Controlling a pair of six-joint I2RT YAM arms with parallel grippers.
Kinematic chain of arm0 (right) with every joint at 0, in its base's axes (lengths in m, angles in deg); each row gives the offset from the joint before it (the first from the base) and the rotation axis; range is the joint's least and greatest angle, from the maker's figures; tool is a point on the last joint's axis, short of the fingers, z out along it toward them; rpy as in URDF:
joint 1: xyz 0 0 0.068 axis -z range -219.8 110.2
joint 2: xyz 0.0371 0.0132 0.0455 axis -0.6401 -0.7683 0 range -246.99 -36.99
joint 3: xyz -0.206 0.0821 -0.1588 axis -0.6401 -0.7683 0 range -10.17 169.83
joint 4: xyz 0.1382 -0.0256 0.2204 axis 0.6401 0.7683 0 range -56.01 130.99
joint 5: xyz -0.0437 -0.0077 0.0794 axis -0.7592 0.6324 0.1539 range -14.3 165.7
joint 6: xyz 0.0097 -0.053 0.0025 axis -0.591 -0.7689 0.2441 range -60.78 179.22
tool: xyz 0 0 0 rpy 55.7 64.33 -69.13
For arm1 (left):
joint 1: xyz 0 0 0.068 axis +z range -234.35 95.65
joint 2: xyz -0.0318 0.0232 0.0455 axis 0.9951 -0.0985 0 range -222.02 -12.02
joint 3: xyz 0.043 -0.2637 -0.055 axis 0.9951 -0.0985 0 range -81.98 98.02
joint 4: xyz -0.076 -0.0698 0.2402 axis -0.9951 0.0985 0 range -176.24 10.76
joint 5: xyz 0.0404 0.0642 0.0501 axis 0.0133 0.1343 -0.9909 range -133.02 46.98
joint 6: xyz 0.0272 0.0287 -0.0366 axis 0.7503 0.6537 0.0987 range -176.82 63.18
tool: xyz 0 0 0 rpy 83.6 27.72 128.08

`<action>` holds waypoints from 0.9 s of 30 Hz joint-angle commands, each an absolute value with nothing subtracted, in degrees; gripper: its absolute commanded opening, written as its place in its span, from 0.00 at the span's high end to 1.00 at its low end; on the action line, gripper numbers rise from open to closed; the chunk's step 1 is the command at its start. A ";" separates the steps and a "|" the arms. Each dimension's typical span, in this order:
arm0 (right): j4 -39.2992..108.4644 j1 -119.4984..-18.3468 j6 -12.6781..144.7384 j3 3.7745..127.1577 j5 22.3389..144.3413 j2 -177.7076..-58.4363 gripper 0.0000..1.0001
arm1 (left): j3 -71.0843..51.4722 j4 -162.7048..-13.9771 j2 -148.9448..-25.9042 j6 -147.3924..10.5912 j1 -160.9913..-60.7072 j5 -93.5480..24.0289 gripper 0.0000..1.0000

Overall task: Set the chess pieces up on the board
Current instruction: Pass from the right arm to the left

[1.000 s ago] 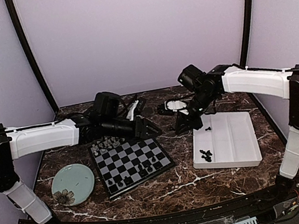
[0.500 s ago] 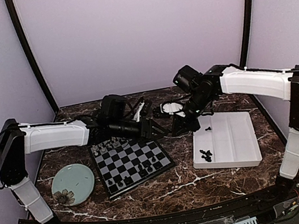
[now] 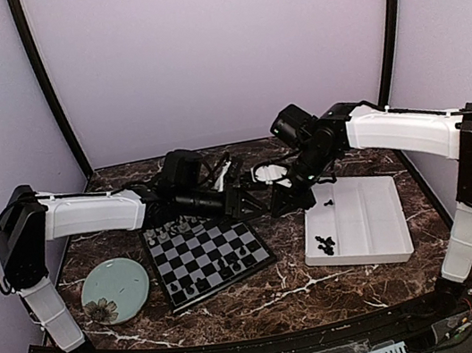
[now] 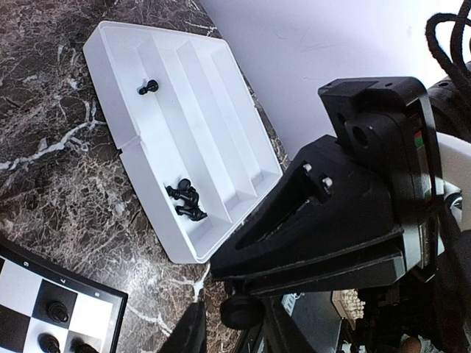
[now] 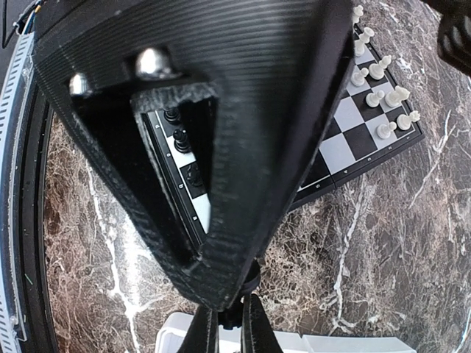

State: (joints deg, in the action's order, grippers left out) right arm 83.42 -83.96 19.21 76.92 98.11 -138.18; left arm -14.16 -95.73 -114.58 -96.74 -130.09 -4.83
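board: board (image 3: 208, 255) near-centre on counter (image 3: 292, 292), beside tray, not touching it.
near rows: black pieces (image 3: 233, 264) stand on the near side w/ gaps between them. Too small to count. Black side looks incomplete.
tray: white tray (image 3: 384, 247) to the right of the board. Heap (image 3: 325, 245) of black men lies in its near-left compartment, so not yet placed.
far rows: white pieces (image 3: 170, 228) on the board's far side, bunched toward the left. Arm hides part of that edge.
tray far end: lone piece (image 3: 327, 203), black, same compartment as the heap, well apart from it.
right pincer: right pincer (image 5: 227, 331) above the counter, just behind the board/tray gap. Narrow, nipped on held piece (image 4: 241, 310), black.
left pincer: left pincer (image 4: 235, 334) tip-to-tip w/ the right. Fingers part-open either side of the same piece. Contact unclear.
step (est.): looks like an R→L handover, so the left can reach the board.
progress (est.): approx midway. Both colours started. Tray stock plus the piece in hand remain to be set.
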 commanded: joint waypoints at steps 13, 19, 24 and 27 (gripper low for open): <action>83.10 -85.06 19.48 78.47 97.20 -138.17 1.00 | -13.48 -99.50 -114.23 -97.43 -129.87 -2.65 0.89; 82.71 -85.12 20.14 78.52 96.62 -137.74 1.00 | -14.04 -100.35 -113.29 -97.15 -129.73 -3.35 0.94; 81.86 -85.05 20.94 78.00 96.16 -136.87 0.92 | -14.65 -102.08 -112.80 -97.81 -129.15 -3.38 0.96; 81.40 -84.97 21.48 77.52 95.55 -136.22 0.85 | -14.82 -102.65 -112.49 -98.02 -128.79 -3.44 0.96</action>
State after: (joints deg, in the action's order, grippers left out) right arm 82.89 -84.44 20.30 77.14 96.52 -138.11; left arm -14.23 -98.75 -115.04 -97.77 -129.45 -4.04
